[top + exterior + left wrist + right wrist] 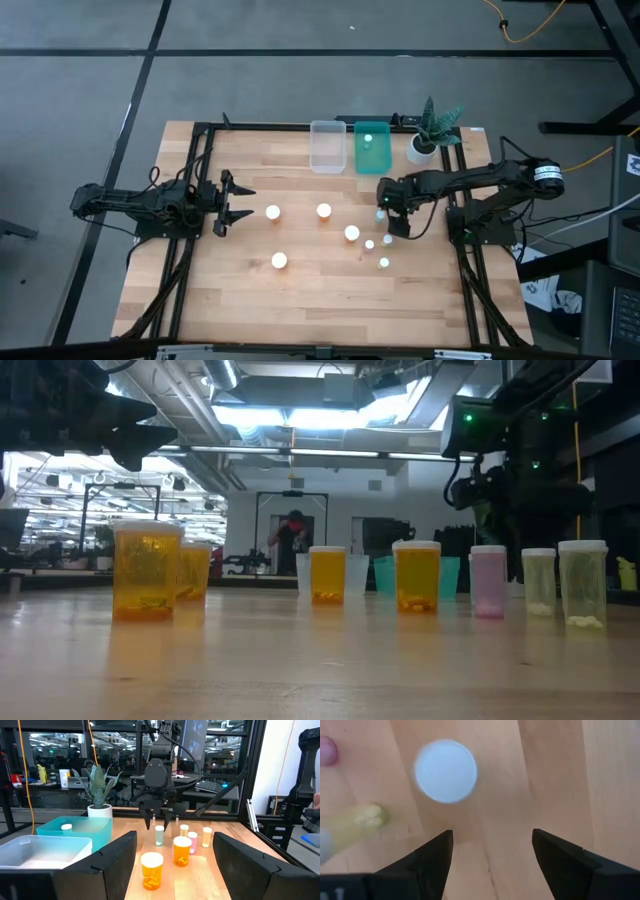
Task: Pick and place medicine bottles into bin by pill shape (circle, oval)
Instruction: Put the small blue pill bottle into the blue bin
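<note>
Several white-capped medicine bottles stand upright on their bases on the wooden table: orange ones (273,212) (324,210) (352,232) (279,260) and smaller pale and pink ones (369,244) (384,263). One bottle (367,140) stands in the teal bin (371,160), beside the clear bin (327,147). My right gripper (383,205) points down, open and empty, above a small bottle whose white cap (445,770) shows just ahead of its fingers. My left gripper (235,200) is open and empty, level, at the table's left, pointing toward the orange bottles (151,870).
A white pot with a green plant (430,135) stands at the far edge, right of the teal bin. Dark frame rails (195,230) run along the table's left and right sides. Bare wood lies between my left gripper and the near edge.
</note>
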`<state>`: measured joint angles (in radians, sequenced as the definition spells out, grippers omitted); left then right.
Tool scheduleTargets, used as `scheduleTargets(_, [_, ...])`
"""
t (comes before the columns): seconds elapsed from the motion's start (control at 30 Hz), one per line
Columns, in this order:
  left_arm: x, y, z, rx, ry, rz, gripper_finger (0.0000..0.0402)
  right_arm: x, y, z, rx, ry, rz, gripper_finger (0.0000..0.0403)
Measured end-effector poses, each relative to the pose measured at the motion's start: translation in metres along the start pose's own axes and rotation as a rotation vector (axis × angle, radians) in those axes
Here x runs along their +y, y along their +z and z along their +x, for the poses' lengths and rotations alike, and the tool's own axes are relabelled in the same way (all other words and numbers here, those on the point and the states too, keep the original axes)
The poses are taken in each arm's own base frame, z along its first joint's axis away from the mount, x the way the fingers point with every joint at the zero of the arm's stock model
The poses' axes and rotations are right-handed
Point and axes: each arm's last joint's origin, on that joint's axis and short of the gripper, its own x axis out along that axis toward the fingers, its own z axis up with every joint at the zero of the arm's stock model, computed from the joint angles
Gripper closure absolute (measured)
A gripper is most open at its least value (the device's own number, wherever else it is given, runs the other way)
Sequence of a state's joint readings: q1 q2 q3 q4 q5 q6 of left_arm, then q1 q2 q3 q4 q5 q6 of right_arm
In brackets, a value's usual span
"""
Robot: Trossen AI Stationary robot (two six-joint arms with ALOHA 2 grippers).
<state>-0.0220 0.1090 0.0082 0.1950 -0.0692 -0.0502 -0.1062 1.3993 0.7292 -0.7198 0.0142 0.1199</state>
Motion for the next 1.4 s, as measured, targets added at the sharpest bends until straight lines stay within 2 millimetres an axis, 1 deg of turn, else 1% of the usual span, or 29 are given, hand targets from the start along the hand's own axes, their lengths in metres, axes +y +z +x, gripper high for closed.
scheduleTargets(0.33, [0.0,0.0,0.0,0.0,0.0,0.0,0.0147,0.002,0.013,-0.001,-0.133,0.04,-0.073,0.013])
scheduleTargets(0.73, [0.0,0.0,0.0,0.0,0.0,0.0,0.0147,0.003,0.017,-0.001,-0.177,0.057,-0.078,0.0135])
scheduleTargets(0.83, [0.0,0.0,0.0,0.0,0.0,0.0,0.0147,0.003,0.017,-0.001,-0.174,0.057,-0.078,0.0152])
scheduleTargets(0.97, [0.0,0.0,0.0,0.0,0.0,0.0,0.0147,0.003,0.017,-0.001,-0.176,0.057,-0.077,0.0186])
scheduleTargets(1.23, [0.0,0.0,0.0,0.0,0.0,0.0,0.0147,0.003,0.018,-0.002,-0.185,0.061,-0.045,0.0273])
scheduleTargets(1.3, [0.0,0.0,0.0,0.0,0.0,0.0,0.0147,0.004,0.02,-0.004,-0.18,0.062,-0.036,0.0293])
scheduleTargets(1.4, [0.0,0.0,0.0,0.0,0.0,0.0,0.0147,0.004,0.027,-0.015,-0.196,0.064,-0.019,0.0294])
